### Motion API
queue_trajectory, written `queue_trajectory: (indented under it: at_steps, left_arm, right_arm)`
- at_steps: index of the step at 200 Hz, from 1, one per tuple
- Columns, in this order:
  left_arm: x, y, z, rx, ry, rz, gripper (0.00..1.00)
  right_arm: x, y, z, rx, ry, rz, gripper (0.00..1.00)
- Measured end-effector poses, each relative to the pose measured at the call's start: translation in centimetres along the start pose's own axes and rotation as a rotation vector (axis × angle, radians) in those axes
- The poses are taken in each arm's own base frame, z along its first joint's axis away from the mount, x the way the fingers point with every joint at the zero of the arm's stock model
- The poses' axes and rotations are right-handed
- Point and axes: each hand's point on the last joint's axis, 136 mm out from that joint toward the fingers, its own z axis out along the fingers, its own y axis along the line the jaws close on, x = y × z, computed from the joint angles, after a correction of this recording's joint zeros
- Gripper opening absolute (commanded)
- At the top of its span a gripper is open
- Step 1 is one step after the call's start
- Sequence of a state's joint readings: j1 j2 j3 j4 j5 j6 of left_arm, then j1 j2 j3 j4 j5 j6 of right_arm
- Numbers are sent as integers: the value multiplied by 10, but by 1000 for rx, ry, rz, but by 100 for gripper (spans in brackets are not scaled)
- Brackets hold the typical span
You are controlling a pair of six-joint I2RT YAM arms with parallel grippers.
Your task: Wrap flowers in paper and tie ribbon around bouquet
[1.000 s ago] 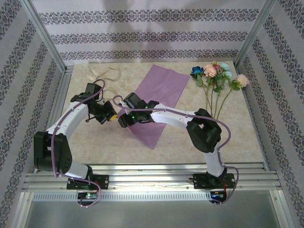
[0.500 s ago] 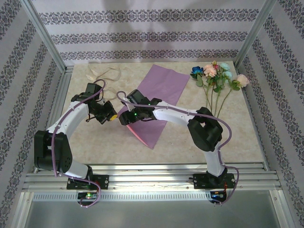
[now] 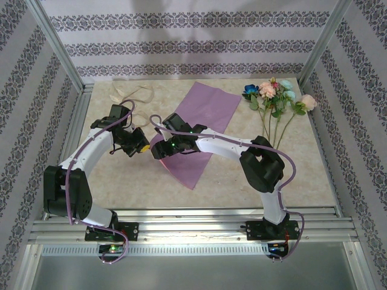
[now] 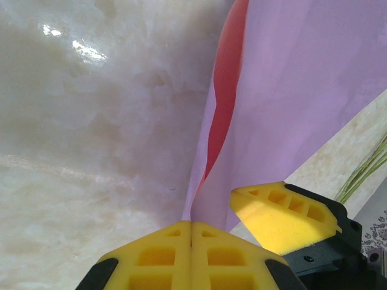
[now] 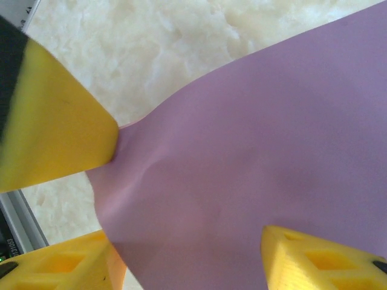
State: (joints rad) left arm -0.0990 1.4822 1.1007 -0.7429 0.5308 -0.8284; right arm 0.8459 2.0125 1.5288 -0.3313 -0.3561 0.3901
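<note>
From above, the right arm [image 3: 224, 144] crosses the paper [image 3: 208, 106] and hides its middle. The left jaws' hold on the paper's left edge is too small to read. The ribbon [image 3: 130, 93], left of the paper, is too thin to trace. At the left wrist the flowers [image 4: 363, 175], right of the paper, are stems cut by the frame. At the right wrist the left jaws are a cropped yellow blur.

- My top camera looks down from high behind, far enough to take in the whole table [image 3: 121, 175].
- Both my wrist cameras face down, very close, sharing one edge of the paper [image 4: 290, 90].
</note>
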Motion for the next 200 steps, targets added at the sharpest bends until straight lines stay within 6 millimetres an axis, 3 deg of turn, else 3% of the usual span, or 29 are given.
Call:
queue_trajectory:
  at_steps: [38,74,136,161,184,188,200]
  left_arm:
    - [-1,-1,2,-4,5,0,0]
    - [0,-3,3,-3,7,6,0]
    - [1,-4,3,-2,9,12,0]
    - [0,-5,2,0,7,13,0]
    - [1,-7,2,6,11,14,0]
    - [1,-7,2,8,12,15,3]
    - [1,-8,1,10,12,19,24]
  right_arm:
    - [-2,3,-4,-21,-3,5,59]
    - [-2,4,-4,-25,-1,8,45]
    - [2,-1,-3,-7,5,6,34]
    - [0,-3,-4,7,-5,-4,22]
    - [-3,-4,-7,27,-20,-21,1]
    - [-4,-5,-8,30,-23,-24,0]
    - [-5,-5,-10,39,-30,-29,0]
